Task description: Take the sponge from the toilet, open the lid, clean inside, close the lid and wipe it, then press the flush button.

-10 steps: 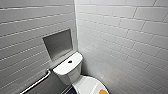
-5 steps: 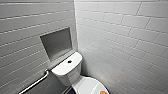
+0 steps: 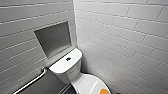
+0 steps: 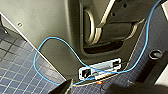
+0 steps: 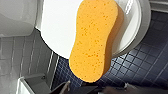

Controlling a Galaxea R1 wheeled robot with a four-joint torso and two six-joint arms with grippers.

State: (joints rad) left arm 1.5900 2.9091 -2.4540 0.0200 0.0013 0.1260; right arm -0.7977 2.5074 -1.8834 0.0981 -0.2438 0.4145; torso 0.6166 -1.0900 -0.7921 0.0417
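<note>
The white toilet (image 3: 66, 68) stands in the corner, its lid (image 3: 87, 85) shut. The round dark flush button (image 3: 68, 59) sits in the middle of the tank top. The orange sponge (image 3: 104, 91) lies on the front of the lid. In the right wrist view the sponge (image 5: 96, 40) looks large, stretched across the lid (image 5: 60, 27), with one end hanging past the rim. My right gripper (image 5: 95, 88) hovers open just beyond that end, apart from it. My left gripper (image 4: 97, 87) is open low beside my own base, holding nothing.
White tiled walls close in behind and to the right of the toilet. A grey recessed niche (image 3: 53, 40) and a metal grab bar (image 3: 31, 81) are on the left wall. Dark blue floor tiles (image 5: 150, 62) surround the bowl. A blue cable (image 4: 50, 42) loops across my base.
</note>
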